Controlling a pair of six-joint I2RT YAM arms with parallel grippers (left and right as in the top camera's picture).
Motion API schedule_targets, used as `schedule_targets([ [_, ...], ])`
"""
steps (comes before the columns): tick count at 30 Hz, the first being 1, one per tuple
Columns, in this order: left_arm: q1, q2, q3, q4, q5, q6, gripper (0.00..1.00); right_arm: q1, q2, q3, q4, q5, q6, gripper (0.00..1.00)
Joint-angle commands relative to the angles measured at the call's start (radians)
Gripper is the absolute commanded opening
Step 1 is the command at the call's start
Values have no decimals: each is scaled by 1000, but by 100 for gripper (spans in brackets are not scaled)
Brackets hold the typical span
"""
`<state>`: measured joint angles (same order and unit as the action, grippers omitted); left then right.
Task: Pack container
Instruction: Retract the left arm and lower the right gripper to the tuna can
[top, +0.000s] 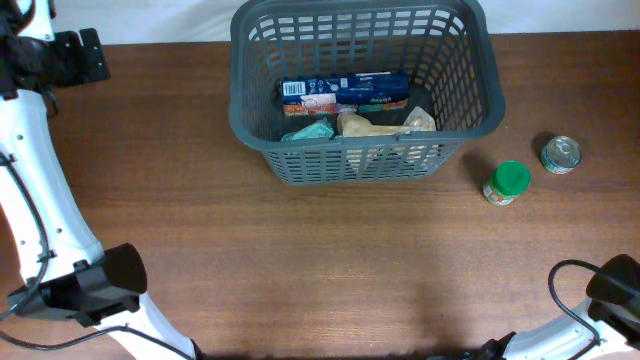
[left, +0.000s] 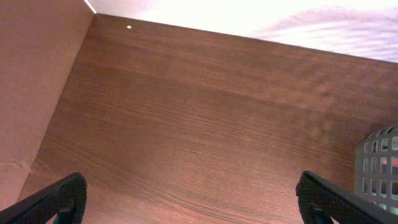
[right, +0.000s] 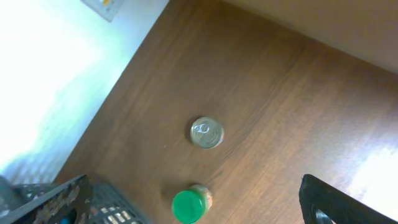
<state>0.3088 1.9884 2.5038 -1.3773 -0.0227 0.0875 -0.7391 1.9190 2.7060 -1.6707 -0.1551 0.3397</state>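
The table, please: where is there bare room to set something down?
Bare wood spans the table in front of the basket and to its left. Crowded: right of the basket, where the green-lidded jar and can stand.

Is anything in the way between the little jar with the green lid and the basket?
Nothing visible. Only bare table lies between the green-lidded jar and the basket. The tin can sits on the jar's other side, away from the basket.

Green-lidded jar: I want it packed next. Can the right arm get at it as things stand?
Probably yes. The jar stands in the open on the table, apart from the can and outside the basket, with nothing over it in the right wrist view.
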Motion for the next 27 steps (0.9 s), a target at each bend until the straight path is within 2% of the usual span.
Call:
schedule_targets([
  [1,2,7,0,-1,11,-16,99,72,39,-10,-16,169,-20,99],
  [3,2,7,0,-1,11,-16,99,114,83,-45,-17,251,8,99],
  [13,2,7,0,-1,11,-16,99,203,370,-181,113,264,63,99],
  [27,2,7,0,-1,11,-16,99,289,653,-188,217,286,63,99],
])
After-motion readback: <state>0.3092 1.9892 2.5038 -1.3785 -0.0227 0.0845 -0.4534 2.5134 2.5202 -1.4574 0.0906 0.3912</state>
